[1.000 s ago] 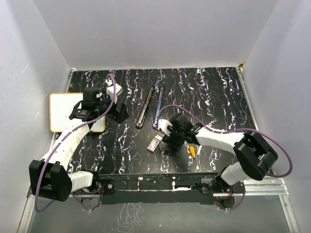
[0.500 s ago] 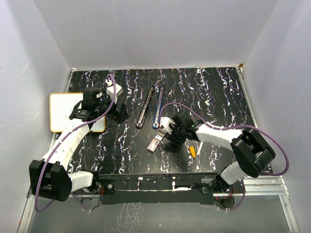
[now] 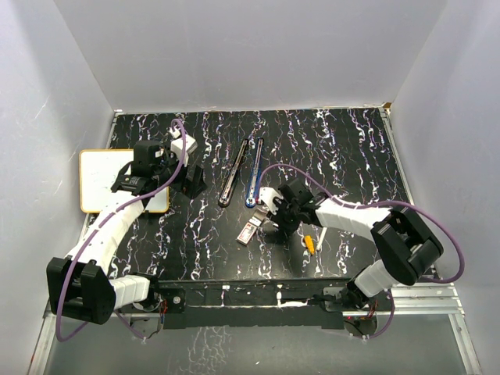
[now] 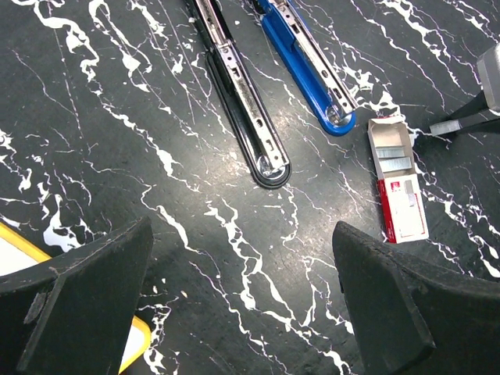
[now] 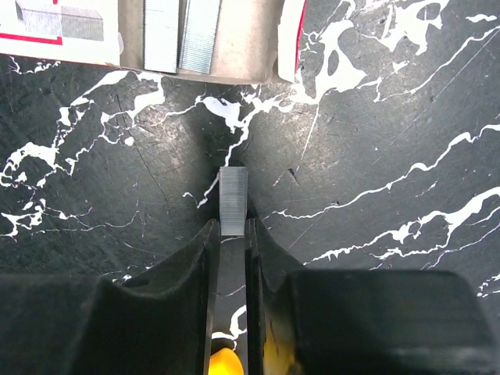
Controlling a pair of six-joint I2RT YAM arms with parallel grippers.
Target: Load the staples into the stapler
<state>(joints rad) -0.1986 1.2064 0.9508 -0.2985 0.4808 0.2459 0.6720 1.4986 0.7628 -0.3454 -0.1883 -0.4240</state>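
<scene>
The staples box (image 3: 248,231) lies open on the black marbled table, its tan tray (image 5: 211,35) holding silver strips. My right gripper (image 5: 232,226) is just right of the box, shut on one silver staple strip (image 5: 233,201) that sticks out past its fingertips. The same strip (image 4: 449,125) shows at the right edge of the left wrist view. Two staplers lie opened flat behind the box: a black one (image 3: 233,176) and a blue one (image 3: 255,173). My left gripper (image 4: 242,242) hovers open to the left of the staplers, holding nothing.
A yellow-framed whiteboard (image 3: 105,180) lies at the table's left edge, under my left arm. A white pen and a separate yellow-orange tool rest by my right arm, near the front edge. Grey walls enclose the table on three sides.
My right gripper's jaws have narrowed and closed on the staple strip beside the box. The left arm has not moved.
</scene>
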